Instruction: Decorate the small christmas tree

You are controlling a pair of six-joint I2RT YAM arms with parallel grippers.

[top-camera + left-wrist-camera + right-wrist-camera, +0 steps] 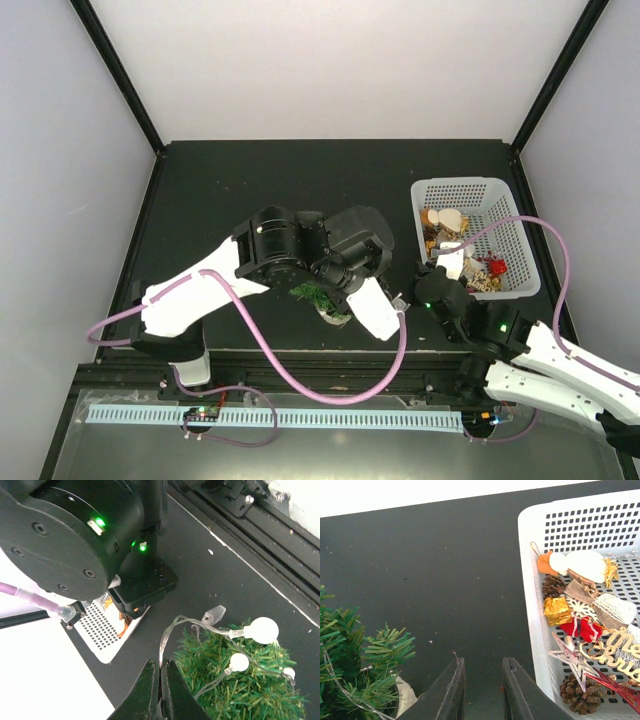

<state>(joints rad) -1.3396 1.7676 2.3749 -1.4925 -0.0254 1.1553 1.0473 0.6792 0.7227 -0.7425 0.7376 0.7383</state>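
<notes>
1. Left wrist view: small christmas tree (245, 690) at lower right, bushy green crown upward, standing on the dark table (210, 580). From the top external view, mostly hidden under the wrist of the left arm (200, 290), near the table's front middle, left of and apart from the white basket (470, 183).
2. Over the crown: light string (263, 630), round white bulbs resting on the needles, thin clear wire looping off the left side.
3. State of left gripper (160, 690): fingers pressed together just beside the tree, wire running into the seam between the tips; judged pinched, for drawing the string around the branches.
4. State of right gripper (482, 690): fingers spread partway, nothing between them, above bare table between tree and basket; judged parked clear of the stringing work, within reach of both.
5. Inside the white basket: gold gift box (556, 611), pine cone (554, 586), glitter star (568, 659), other ornaments heaped together as supply for later hanging.
6. Caution: thin wire apt to snag needles or tip the tree under a hard pull.
</notes>
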